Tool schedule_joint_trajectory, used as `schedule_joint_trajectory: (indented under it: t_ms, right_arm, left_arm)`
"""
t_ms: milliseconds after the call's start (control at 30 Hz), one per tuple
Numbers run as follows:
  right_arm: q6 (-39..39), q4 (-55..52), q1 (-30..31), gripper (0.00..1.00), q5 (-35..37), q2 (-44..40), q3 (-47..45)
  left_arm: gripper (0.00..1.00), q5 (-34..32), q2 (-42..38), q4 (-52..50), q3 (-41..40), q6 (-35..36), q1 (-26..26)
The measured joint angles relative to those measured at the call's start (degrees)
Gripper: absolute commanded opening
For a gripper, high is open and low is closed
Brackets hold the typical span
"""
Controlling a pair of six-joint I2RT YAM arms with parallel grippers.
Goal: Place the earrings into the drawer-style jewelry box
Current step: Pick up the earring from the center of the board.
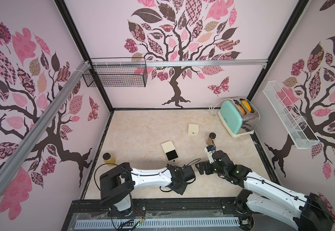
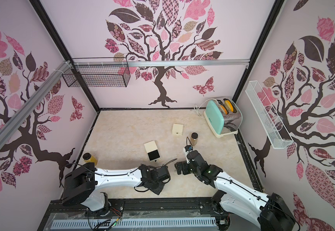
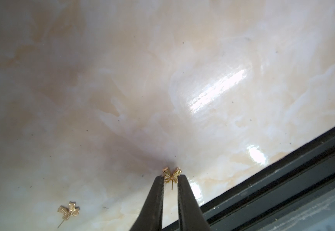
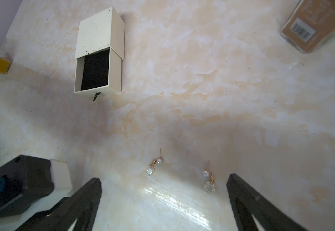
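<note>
Scene: two robot arms reach over a marbled table (image 1: 142, 130) from its near side, wrists close together.
Left claw (image 3: 171, 178): narrowed almost to touching, its tips pressing both sides of a gold earring (image 3: 171, 174), a tiny bow with its post lying between the fingers. Whether it is off the table I cannot tell.
Spare gold earring (image 3: 68, 210): lies loose on the table near the held one.
Right claw (image 4: 163, 178): spread wide and empty, poised over the table.
Pearl earring (image 4: 154, 166): on the table between the right claw's fingers, with its twin (image 4: 208, 180) just beside the other finger.
Box (image 1: 168, 149): mid-table, beyond both claws, its black-lined drawer (image 4: 95, 70) pulled out towards the arms and apparently empty.
Slip risk: the grip catches only the bow's thin wings, so the earring may twist, slide out or flick away on lifting.
Edge risk: the pinch is close to the table's near rail (image 3: 282, 190), and a dropped earring could roll off there.
Collision risk: the wrists are close, so a swing towards the box could brush the right arm.
Drop risk: the drawer is small, and a release too high or off-centre may bounce the earring out.
</note>
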Motion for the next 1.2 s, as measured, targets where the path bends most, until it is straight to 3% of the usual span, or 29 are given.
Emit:
schedule_joint_trajectory:
  t_ms: [333, 633, 867, 1033, 1200]
  right_arm:
    - [-0.1, 0.0, 0.0, 1.0, 0.2, 0.0, 0.0]
    - [-0.6, 0.5, 0.0, 1.0, -1.4, -1.6, 0.0]
    - [-0.2, 12.6, -0.1, 0.95, -10.7, -3.3, -2.2]
    - [2.7, 25.1, -2.5, 0.91, -23.6, 4.3, -1.7]
    - [14.1, 43.1, -9.5, 0.82, -38.6, 15.8, -1.4]
  left_arm:
    - [0.01, 0.0, 0.2, 0.2, 0.0, 0.0, 0.4]
    - [0.0, 0.3, -1.9, 0.7, -1.2, 0.1, 3.0]
    - [0.0, 6.8, -13.6, 6.4, -3.0, 3.2, 17.6]
    - [0.0, 20.0, -18.1, 16.0, -3.8, 3.9, 32.8]
    - [0.0, 31.8, -20.2, 29.0, -9.7, 0.3, 40.9]
